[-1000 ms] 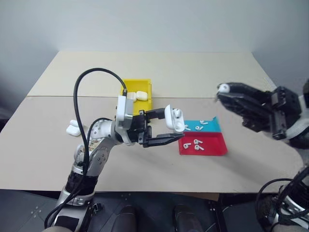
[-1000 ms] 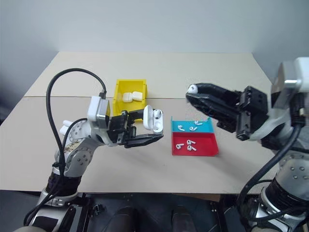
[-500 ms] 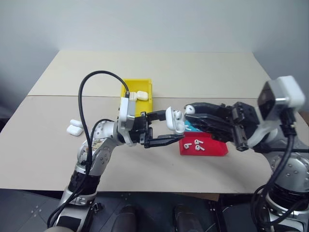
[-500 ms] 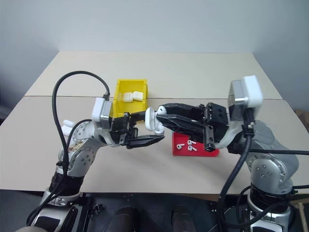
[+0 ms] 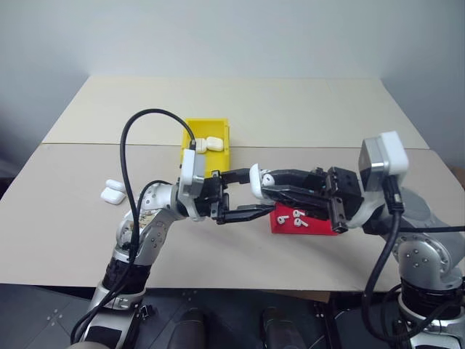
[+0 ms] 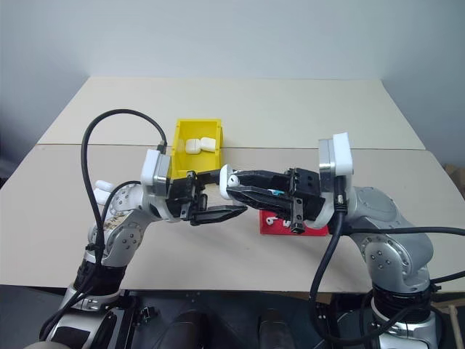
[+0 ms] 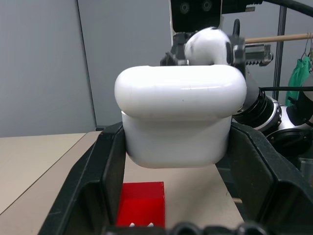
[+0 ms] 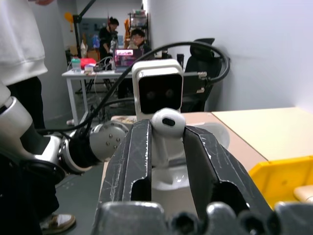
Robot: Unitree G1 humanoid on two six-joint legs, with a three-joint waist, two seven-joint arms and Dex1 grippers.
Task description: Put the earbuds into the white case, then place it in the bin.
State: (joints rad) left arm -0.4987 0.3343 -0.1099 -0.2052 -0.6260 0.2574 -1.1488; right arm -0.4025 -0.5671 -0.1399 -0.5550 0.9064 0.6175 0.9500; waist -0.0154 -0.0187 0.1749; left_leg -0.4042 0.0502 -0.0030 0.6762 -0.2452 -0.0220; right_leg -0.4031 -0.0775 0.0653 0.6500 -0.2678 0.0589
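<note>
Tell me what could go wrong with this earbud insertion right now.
1. The right gripper pinches the earbud by its head, just above the open case; if tilted, it could miss the slot and drop.
2. The left gripper holds the case in mid-air above the table; a push could shift the case in its grip.
3. A dropped bud could land by the red tray, among the spare buds.
</note>
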